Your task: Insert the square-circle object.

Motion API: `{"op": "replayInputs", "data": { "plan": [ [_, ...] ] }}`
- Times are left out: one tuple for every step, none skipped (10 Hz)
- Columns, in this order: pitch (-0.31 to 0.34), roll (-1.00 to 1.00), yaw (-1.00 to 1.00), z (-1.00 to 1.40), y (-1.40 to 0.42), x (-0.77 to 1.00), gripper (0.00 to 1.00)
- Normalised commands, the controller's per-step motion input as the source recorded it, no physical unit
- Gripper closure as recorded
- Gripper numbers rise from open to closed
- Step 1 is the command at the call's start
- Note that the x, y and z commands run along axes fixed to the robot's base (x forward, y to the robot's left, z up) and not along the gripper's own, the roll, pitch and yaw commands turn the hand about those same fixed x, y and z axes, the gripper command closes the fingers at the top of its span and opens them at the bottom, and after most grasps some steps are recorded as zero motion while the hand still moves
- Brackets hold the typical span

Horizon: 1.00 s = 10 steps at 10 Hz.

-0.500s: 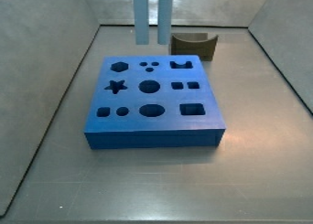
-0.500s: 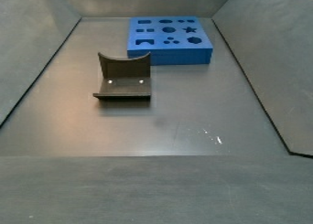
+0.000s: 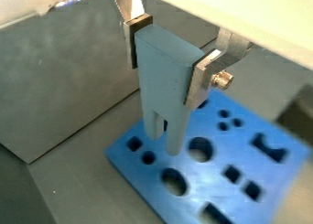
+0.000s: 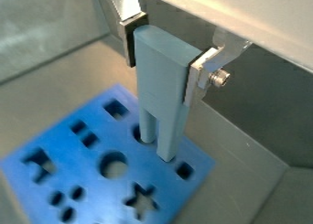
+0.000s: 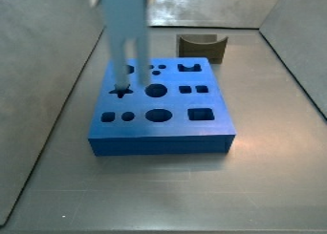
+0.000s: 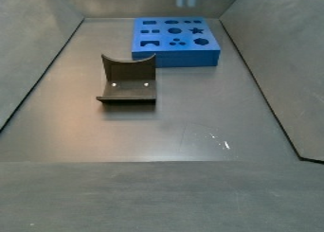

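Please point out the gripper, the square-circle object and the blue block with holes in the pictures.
gripper (image 3: pixel 167 54): a wrist view, midway between the fingertips, clamped on the peg.
square-circle object (image 4: pixel 159 90): a wrist view, middle of its pale shaft.
blue block (image 5: pixel 163 135): a side view, its front wall.

Grey floor (image 6: pixel 165 132), grey walls (image 6: pixel 114 1)

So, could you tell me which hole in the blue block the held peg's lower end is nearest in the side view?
The star-shaped hole at the block's left edge: the peg, gripped in the hand, hangs right over it.
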Motion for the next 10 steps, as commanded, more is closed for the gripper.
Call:
{"op": "replayInputs", "data": {
  "plan": [
    [-0.061, 0.04, 0.00, -0.91, -0.27, -0.51, 1.00],
    [-0.013, 0.00, 0.00, -0.81, -0.20, -0.34, 1.00],
    [0.000, -0.12, 0.00, -0.15, -0.04, 0.00, 1.00],
    [0.021, -0.03, 0.00, -0.01, 0.00, 0.09, 1.00],
    [0.000, -0.05, -0.14, -0.29, 0.00, 0.10, 1.00],
    [0.036, 0.00, -0.24, -0.39, 0.00, 0.22, 1.00],
    [0.037, 0.02, -0.19, -0.39, 0.02, 0.19, 1.00],
    [0.020, 0.00, -0.19, -0.47, 0.00, 0.19, 1.00],
    [0.026, 0.06, -0.17, -0.50, 0.01, 0.17, 1.00],
    [0.000, 0.08, -0.10, -0.45, 0.06, 0.00, 1.00]
  ]
}}
